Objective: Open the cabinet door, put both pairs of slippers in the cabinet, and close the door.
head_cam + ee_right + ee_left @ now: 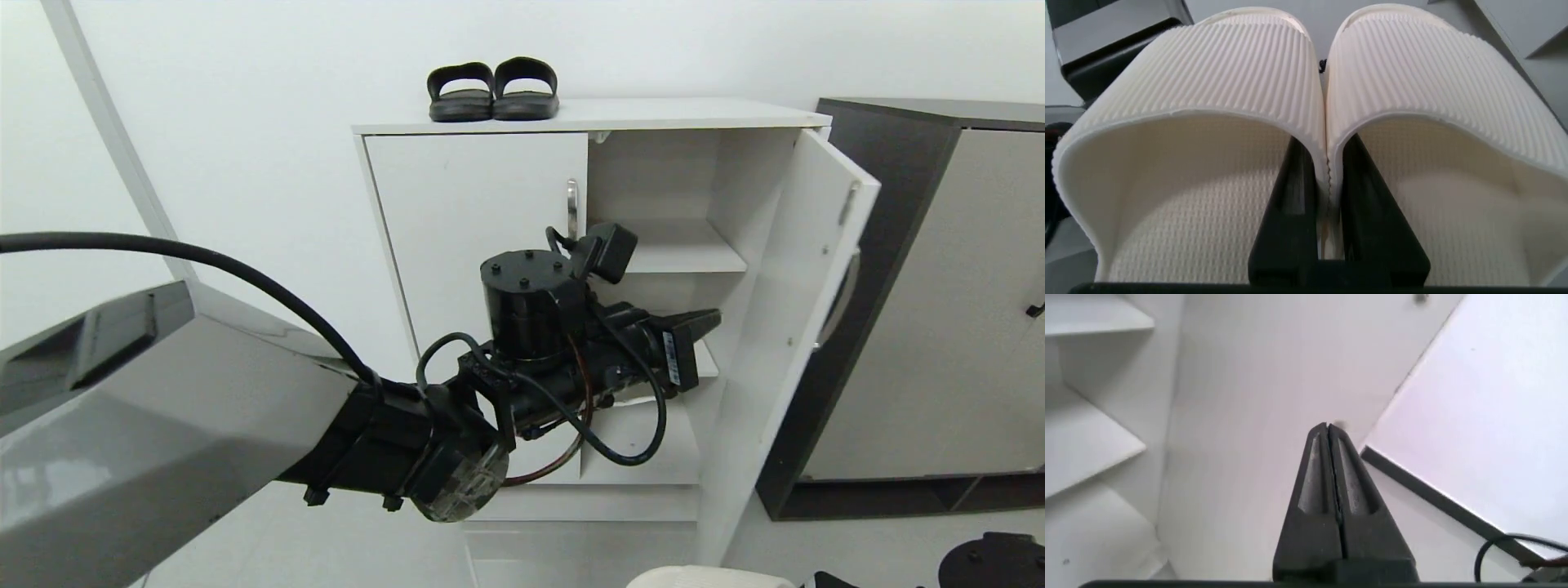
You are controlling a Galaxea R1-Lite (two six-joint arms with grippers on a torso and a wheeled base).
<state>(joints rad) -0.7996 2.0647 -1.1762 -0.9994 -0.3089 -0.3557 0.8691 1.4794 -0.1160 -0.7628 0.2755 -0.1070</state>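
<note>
A white cabinet (473, 237) stands against the wall, its left door shut and its right door (784, 327) swung open. A pair of black slippers (493, 90) sits on its top. My left gripper (706, 322) reaches into the open half at middle-shelf height. It is shut with nothing between its fingers, pointing at the inner face of the open door. My right gripper (1325, 159) is shut on the adjoining inner strap edges of a pair of cream ribbed slippers (1233, 90). The cream slippers (710, 576) peek in low, in front of the cabinet.
Bare white shelves (686, 253) show inside the open half (1086, 441). A dark grey cabinet (939, 310) stands close to the right, just behind the open door. The floor in front is pale.
</note>
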